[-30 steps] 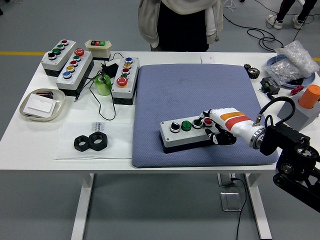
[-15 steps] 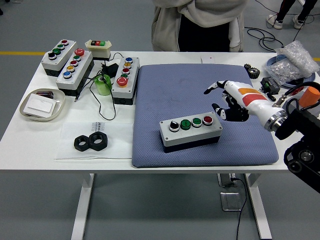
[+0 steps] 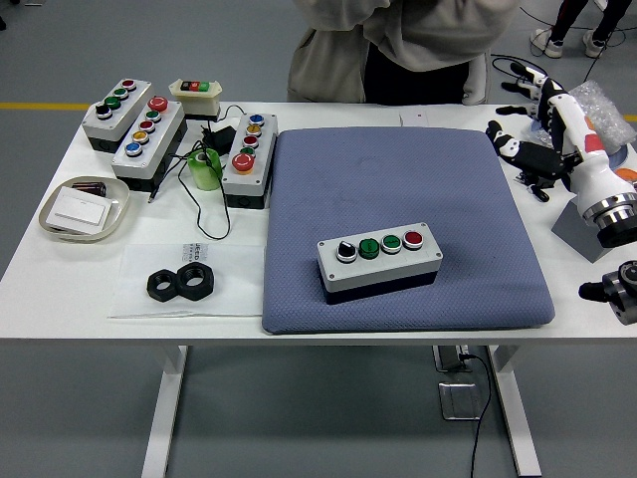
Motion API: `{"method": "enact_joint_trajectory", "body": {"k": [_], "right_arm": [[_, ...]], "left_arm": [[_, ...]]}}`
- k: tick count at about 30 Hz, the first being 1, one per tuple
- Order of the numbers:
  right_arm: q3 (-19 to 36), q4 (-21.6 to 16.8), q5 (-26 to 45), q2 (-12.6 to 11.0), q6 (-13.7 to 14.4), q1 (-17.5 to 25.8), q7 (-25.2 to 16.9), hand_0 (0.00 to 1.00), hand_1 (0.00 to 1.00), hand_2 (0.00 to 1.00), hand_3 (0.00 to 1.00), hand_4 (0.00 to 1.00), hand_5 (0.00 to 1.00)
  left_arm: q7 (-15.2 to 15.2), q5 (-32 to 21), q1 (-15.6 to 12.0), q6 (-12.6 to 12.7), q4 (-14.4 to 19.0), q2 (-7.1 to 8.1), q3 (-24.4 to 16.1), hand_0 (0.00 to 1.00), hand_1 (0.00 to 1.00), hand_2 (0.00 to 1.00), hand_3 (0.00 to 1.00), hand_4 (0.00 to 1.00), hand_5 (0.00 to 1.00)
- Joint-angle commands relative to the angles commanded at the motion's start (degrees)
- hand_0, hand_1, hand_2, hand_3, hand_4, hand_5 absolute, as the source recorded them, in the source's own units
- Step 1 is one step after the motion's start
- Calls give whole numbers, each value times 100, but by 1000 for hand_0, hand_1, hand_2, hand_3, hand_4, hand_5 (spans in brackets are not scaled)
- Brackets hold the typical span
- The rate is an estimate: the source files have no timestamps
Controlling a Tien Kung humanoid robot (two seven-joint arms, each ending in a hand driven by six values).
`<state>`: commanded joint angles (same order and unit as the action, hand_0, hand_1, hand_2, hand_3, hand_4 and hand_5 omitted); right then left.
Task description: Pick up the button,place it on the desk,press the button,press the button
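A grey button box [image 3: 379, 261] lies on the blue mat [image 3: 398, 189], near its front edge. It carries a black knob, two green buttons and a red button at its right end. My right hand [image 3: 528, 115] is raised at the table's far right, well away from the box, fingers spread and holding nothing. The left arm is out of the picture.
Three more button boxes [image 3: 134, 124] and a small switch unit [image 3: 195, 95] stand at the back left, with a green tape roll [image 3: 206, 169] and cables. A dish [image 3: 84, 209] and two black nuts [image 3: 182, 283] lie front left. A person [image 3: 398, 50] stands behind the table.
My right hand has left the red button end of the box and swung up and back to the far right edge. The person behind the table has leaned in.
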<state>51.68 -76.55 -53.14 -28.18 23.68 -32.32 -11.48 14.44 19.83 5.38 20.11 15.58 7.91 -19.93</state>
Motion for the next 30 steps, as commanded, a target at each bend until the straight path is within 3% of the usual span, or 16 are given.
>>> {"method": "enact_joint_trajectory", "body": {"k": [4,5,6,18,30], "right_arm": [[52,281,968,29,104,-1,-5,936,847,883,860,655,164],[63,346,1229,34,104,2,13,934,848,882,857,648,234],[70,388,1490,38,103,4,25,934,848,882,857,648,234],[80,571,4294,51,121,14,194,945,848,884,862,644,238],[80,622,4360,52,152,8,253,949,848,883,865,642,280]], "left_arm": [[-9,-23,8,0,0,-2,13,746,782,854,771,541,998],[-12,-27,10,0,0,-2,15,745,782,854,771,542,998],[-14,-31,12,0,0,-2,17,745,782,854,771,542,998],[-23,-63,31,3,1,-5,35,745,782,853,771,542,998],[-36,-104,35,3,4,-5,58,745,783,853,771,542,998]]}}
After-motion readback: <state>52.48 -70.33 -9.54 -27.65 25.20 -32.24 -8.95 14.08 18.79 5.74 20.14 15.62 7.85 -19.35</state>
